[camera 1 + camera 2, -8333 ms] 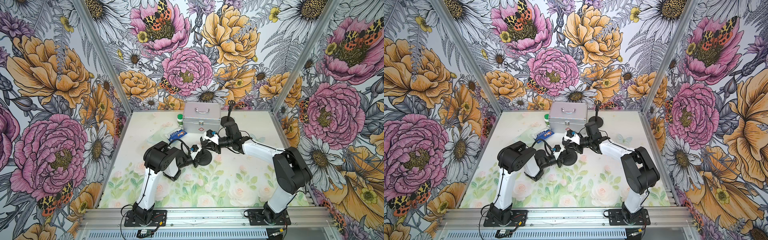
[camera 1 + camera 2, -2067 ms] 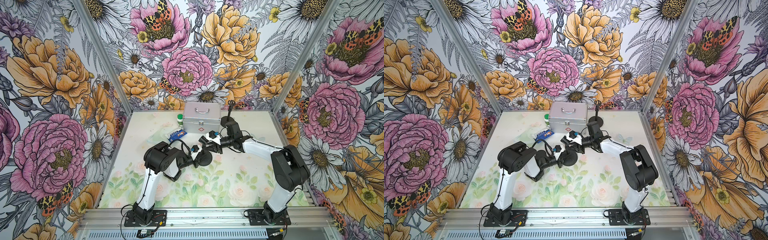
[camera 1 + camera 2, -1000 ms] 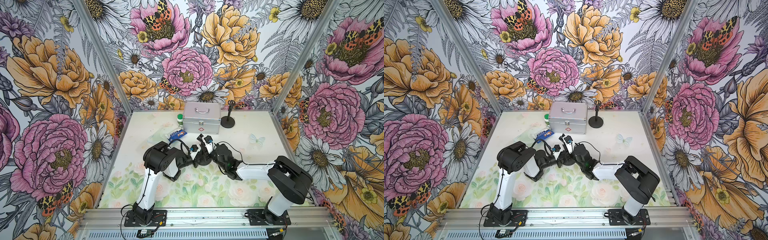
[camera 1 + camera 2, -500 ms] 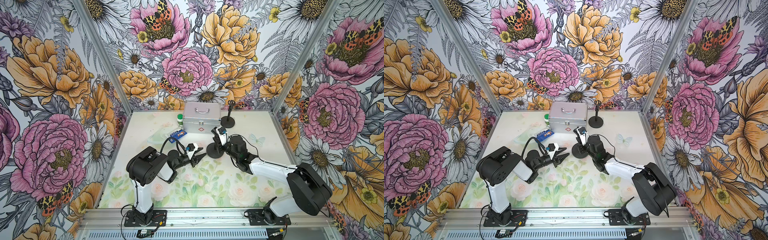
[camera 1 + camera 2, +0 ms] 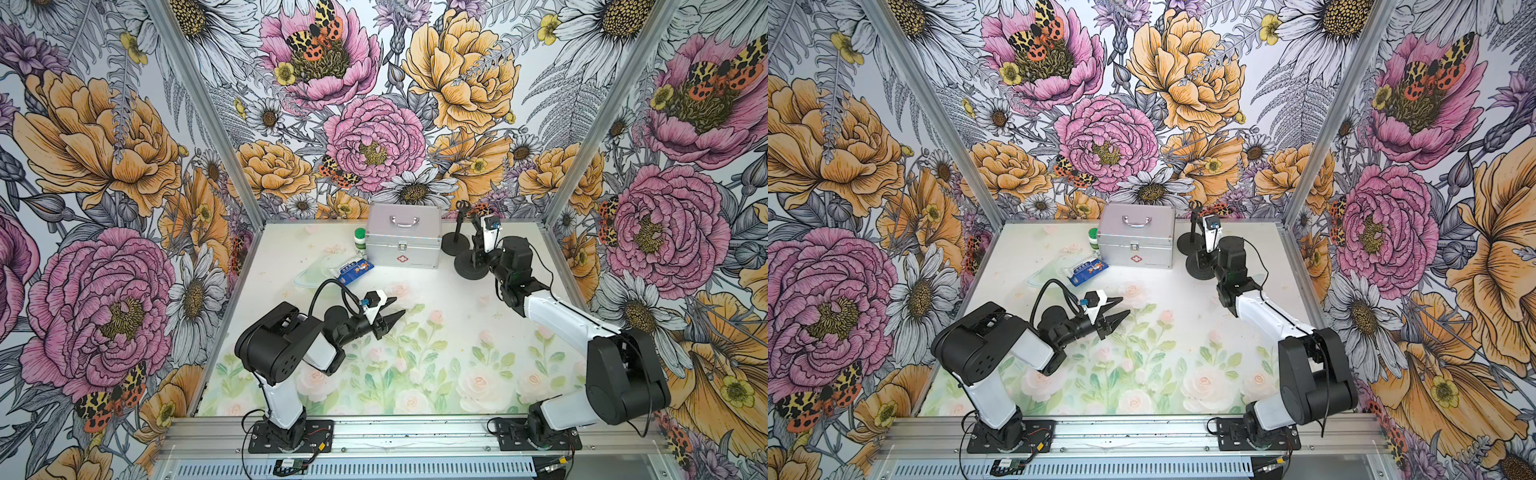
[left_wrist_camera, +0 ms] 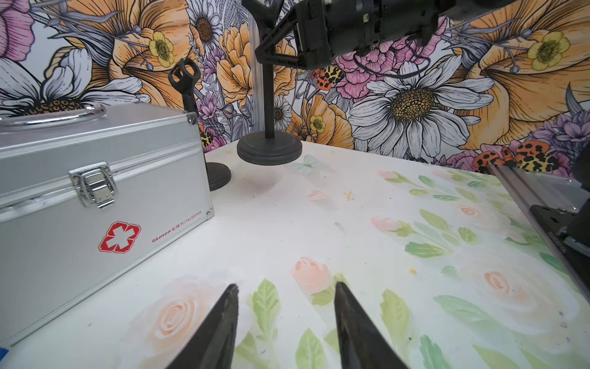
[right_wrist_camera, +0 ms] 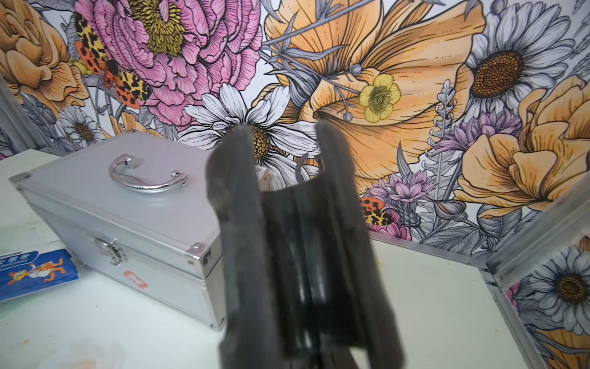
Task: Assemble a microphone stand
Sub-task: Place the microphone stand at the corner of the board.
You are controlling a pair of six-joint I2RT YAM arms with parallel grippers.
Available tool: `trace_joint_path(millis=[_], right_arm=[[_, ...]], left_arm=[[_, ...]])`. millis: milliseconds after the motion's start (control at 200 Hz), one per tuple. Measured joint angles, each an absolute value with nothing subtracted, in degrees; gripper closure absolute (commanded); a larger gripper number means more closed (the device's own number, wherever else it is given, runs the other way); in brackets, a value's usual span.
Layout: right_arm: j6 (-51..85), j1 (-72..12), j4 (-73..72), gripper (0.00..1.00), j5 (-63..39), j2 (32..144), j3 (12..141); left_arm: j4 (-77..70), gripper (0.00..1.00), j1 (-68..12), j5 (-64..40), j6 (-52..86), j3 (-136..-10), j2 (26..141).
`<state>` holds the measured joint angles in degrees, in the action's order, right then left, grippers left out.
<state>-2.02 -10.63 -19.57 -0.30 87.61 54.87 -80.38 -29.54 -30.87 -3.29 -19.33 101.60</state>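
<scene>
Grips the stand [image 5: 467,270] high on its pole with the right gripper [image 5: 478,246], fingers clamped tight on the black rod, most likely to carry it upright and let the heavy round base hang straight below. Shows that base, in the left wrist view, a little clear of the table [image 5: 436,345] with a shadow beneath, so probably mid-carry or about to set down. Puts the stand at the far right of the table, just beside a second stand [image 5: 453,248] topped with a clip, near the right end of the case [image 5: 403,239]. Looks like parking the stands together, out of the working space. Cannot make out what tops the held pole, cut off at the frame edge. Holds the left gripper [image 5: 398,306] low over the middle of the table, well apart from both stands, fingers spread with nothing between them, seemingly to stay clear and leave the right arm room. Calls next for a slow, level lowering, with care not to knock the neighbour over.
</scene>
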Motion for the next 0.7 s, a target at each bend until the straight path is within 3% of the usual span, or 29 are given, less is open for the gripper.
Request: trace_joint_path(millis=[450, 570, 610, 655, 700], right_arm=[[-5.13, 0.80, -20.38, 1.00, -3.29, 115.00, 79.68], [-5.72, 1.37, -21.69, 1.00, -4.03, 118.58, 82.00], [-5.69, 1.48, -21.98, 1.00, -4.40, 119.37, 82.15], [-5.65, 1.48, -22.11, 1.00, -4.54, 120.14, 82.15], [-5.63, 1.48, -22.09, 0.89, -4.56, 120.86, 82.11]], left_arm=[[-80.36, 0.42, -27.27, -30.85, -3.49, -18.94, 101.60], [-80.36, 0.21, -27.07, -30.87, -3.49, -18.94, 101.60], [-80.38, 0.02, -27.05, -30.94, -3.44, -18.94, 101.58], [-80.38, 0.01, -27.00, -31.16, -3.09, -18.94, 101.58], [-80.31, 0.01, -26.92, -31.09, -2.90, -18.94, 101.58]])
